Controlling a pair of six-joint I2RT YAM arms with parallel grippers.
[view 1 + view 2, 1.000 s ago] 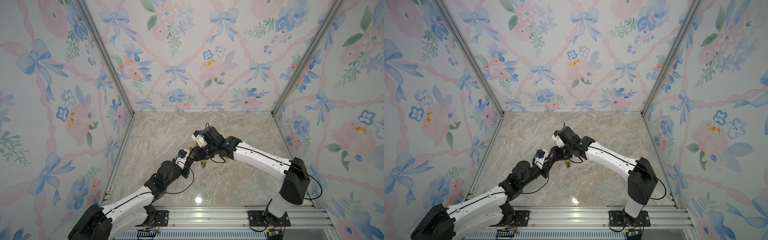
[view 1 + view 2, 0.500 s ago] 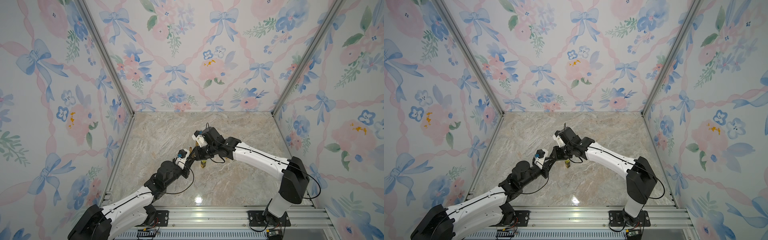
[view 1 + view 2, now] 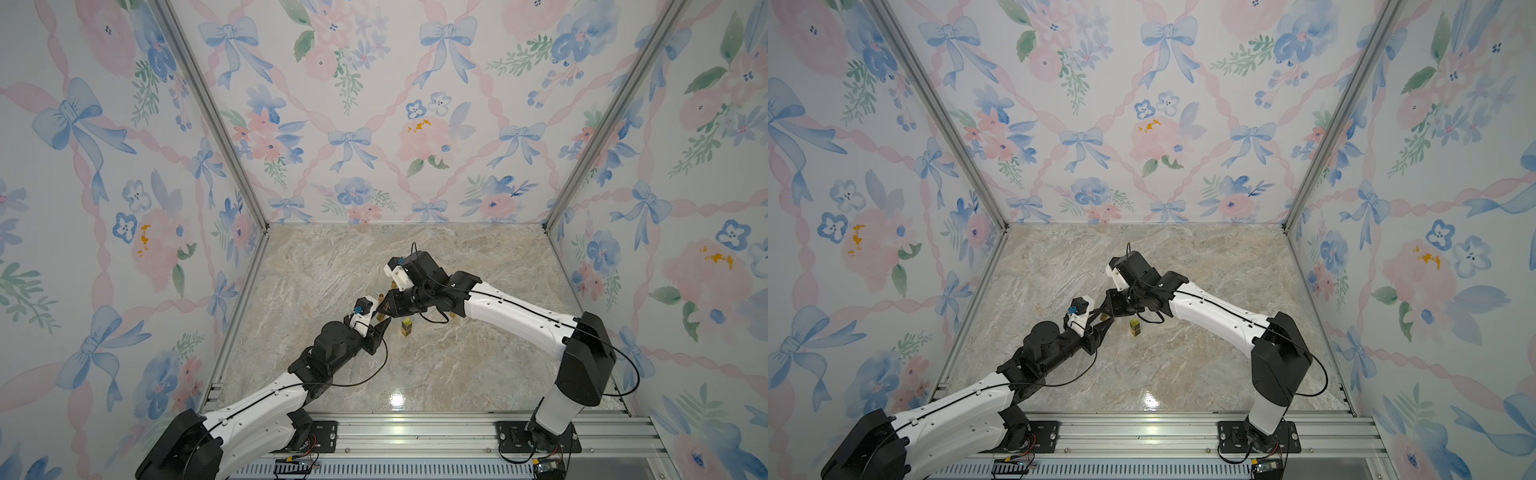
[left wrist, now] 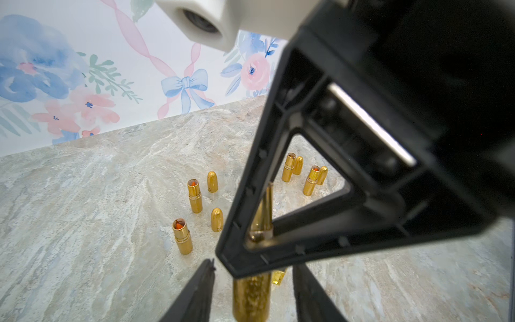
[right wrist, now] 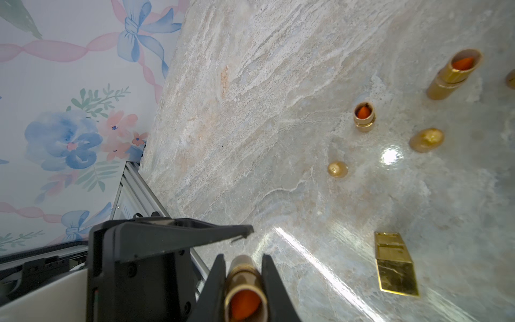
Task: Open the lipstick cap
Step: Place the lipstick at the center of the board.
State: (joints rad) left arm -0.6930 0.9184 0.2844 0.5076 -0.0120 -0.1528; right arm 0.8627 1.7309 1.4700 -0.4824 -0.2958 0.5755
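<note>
- right pincer (image 5: 243,260) is clamped on a round gold lipstick (image 5: 243,276), gripping the upper tube. It's held off the worktop (image 5: 278,111), mid-cell, between the two arms.
- No cap on it: the open mouth faces the right wrist cam and the orange stick shows inside. I'd call this one opened.
- left pincer (image 4: 253,266) is apart, with a finger on each side of the lipstick's base end. Left wrist view shows a gap on both sides, so it isn't touching.
- Four more round lipsticks (image 4: 194,196) stand open on the worktop, each with a loose cap (image 4: 216,219) just beside it.
- square lipstick (image 5: 394,264) stands near, just under the pincers. A seam line shows and no colour, so I judge it still capped.
- Left, by my read: set the held one down, then do the square one.
- Hard to see:
  - I can't tell which cap belongs to the held lipstick.
  - In both top views the pincers overlap, and the lipstick between them is too small to make out.
  - In the left wrist view the right pincer's finger frame hides the middle of the tube, and the base runs off the frame edge.
  - In the right wrist view the open mouth is cut off at the frame edge, as is one cap at the side.
</note>
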